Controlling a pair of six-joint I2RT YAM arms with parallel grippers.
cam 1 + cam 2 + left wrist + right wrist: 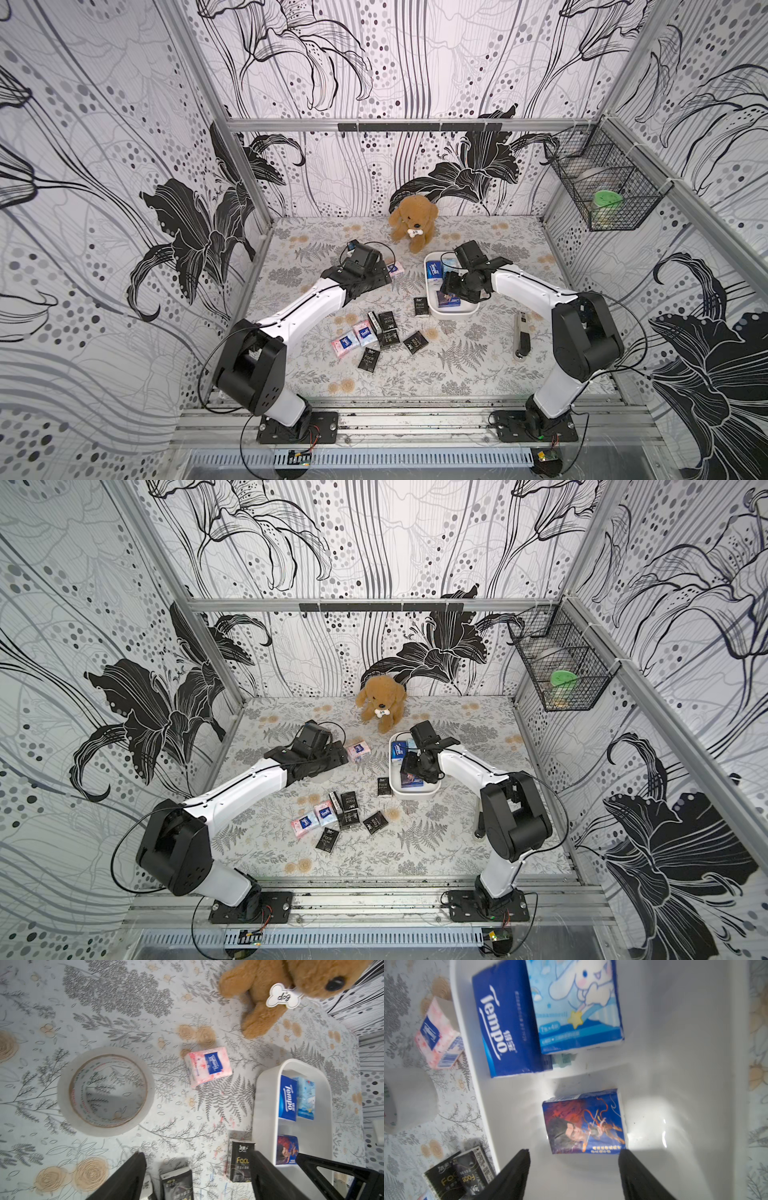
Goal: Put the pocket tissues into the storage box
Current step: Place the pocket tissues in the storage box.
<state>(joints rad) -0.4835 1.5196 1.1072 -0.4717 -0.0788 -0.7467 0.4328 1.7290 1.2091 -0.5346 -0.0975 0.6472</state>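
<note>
Left claw (198, 1153) open, empty, above desk (41, 1012), near tape roll (106, 1092) and pink tissue packet (207, 1066), right claw (574, 1150) open, empty, over storage box (675, 1064), plush dog (413, 222) near box.

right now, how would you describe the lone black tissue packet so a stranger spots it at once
Start at the white storage box in front of the plush dog. Just beside the box's outer wall, toward the left arm, lies one black packet. The other black packets sit bunched with pink ones farther from the dog; this one lies alone.
</note>
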